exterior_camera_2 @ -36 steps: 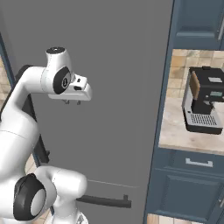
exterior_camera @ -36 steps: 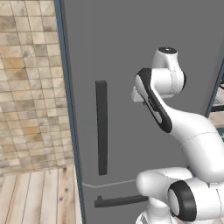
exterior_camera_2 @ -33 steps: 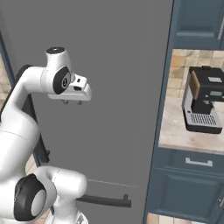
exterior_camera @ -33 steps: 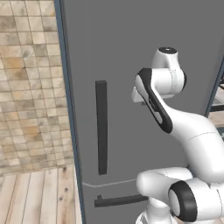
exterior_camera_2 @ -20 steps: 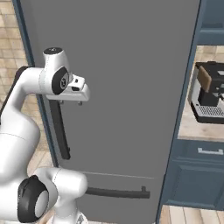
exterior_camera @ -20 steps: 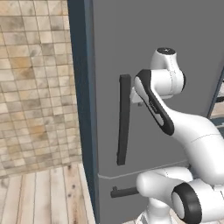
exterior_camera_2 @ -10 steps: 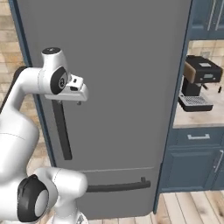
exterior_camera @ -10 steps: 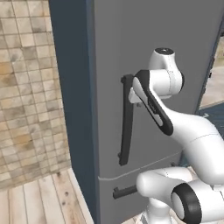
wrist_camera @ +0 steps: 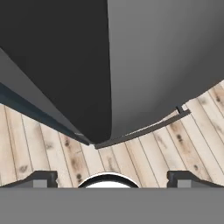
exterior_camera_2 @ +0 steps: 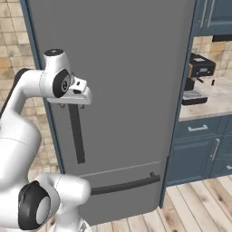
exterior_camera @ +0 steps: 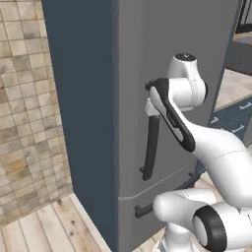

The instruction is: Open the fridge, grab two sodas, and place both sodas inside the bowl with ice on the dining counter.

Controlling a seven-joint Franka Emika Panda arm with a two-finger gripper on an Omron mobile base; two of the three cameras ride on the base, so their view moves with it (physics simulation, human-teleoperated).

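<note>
Still shut: fridge [exterior_camera_2: 131, 90], just ahead of the base, door facing the cameras. At its left side, vertical handle [exterior_camera_2: 76, 134] running top to bottom, just below the end effector [exterior_camera_2: 72, 105], spread wide and empty. Could slide past the bar or close beside it if misaligned. Rightward, coffee machine [exterior_camera_2: 197, 78] on the bench [exterior_camera_2: 213, 102].

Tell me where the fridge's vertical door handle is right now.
The vertical handle runs down the left part of the closed fridge door in the right base view, just under the open gripper and above the drawer handle.
</note>
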